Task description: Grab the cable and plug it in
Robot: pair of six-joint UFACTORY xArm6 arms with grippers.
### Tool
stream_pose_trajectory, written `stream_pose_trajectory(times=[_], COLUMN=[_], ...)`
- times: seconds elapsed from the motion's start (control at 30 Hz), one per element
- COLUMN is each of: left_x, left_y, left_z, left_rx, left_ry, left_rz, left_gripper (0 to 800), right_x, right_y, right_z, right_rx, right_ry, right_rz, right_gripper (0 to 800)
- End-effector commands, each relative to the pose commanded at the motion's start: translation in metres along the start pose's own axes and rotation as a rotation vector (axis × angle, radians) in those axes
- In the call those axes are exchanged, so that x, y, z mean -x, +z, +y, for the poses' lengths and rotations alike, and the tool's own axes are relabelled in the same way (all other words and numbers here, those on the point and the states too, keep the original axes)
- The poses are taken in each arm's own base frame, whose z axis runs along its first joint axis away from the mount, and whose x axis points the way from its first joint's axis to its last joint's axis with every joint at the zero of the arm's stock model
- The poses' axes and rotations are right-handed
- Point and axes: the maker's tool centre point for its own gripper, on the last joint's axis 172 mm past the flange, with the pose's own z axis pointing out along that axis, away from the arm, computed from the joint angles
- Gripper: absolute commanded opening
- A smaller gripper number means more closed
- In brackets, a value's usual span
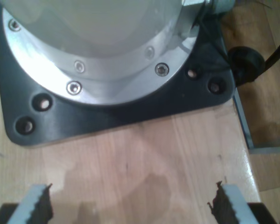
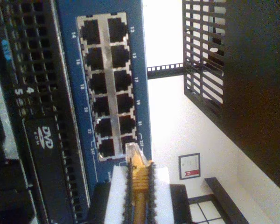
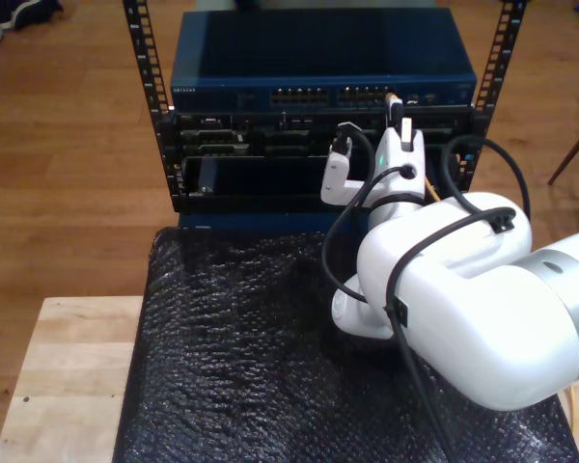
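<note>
My second gripper [image 2: 139, 170] is shut on the yellow-orange cable [image 2: 139, 186], and the cable's clear plug [image 2: 132, 151] sticks out past its white fingers [image 2: 115, 196]. The plug's tip sits just at the near end of the port block [image 2: 107, 86] on the blue switch [image 2: 70, 70], at the last ports; whether it has entered one I cannot tell. In the exterior view this gripper [image 3: 396, 121] reaches up to the switch [image 3: 318, 72], with the plug [image 3: 394, 98] at the port row's right part. My first gripper [image 1: 130, 205] is open over bare wood, nothing between its fingers.
A black rack [image 3: 164, 145] holds the switch above black units, one with a DVD drive [image 2: 44, 140]. Black bubble wrap [image 3: 232, 347] covers the wooden table [image 3: 68, 367]. Black arm cables [image 3: 367, 207] loop by the white arm. An arm's dark base plate [image 1: 107, 114] lies ahead of my first gripper.
</note>
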Motion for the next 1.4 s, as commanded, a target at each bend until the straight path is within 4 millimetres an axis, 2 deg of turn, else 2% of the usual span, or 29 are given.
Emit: stream_pose_trajectory(times=[0.27, 0.47, 0.93, 1.4], left_x=[0.000, 0.000, 0.000, 0.000], left_y=[0.000, 0.000, 0.000, 0.000], left_z=[0.000, 0.000, 0.000, 0.000], left_rx=[0.000, 0.000, 0.000, 0.000], left_ry=[0.000, 0.000, 0.000, 0.000], left_rz=[0.000, 0.000, 0.000, 0.000], left_gripper=[800, 800, 800, 800], right_x=[-0.002, 0.000, 0.008, 0.009], right_y=[0.005, 0.006, 0.013, 0.012], right_z=[0.007, 0.000, 0.000, -0.003], right_rx=[0.017, -0.002, -0.001, -0.007], right_ry=[0.006, -0.013, -0.028, -0.033], right_rz=[0.003, 0.002, 0.017, 0.019], right_gripper=[0, 0, 0, 0])
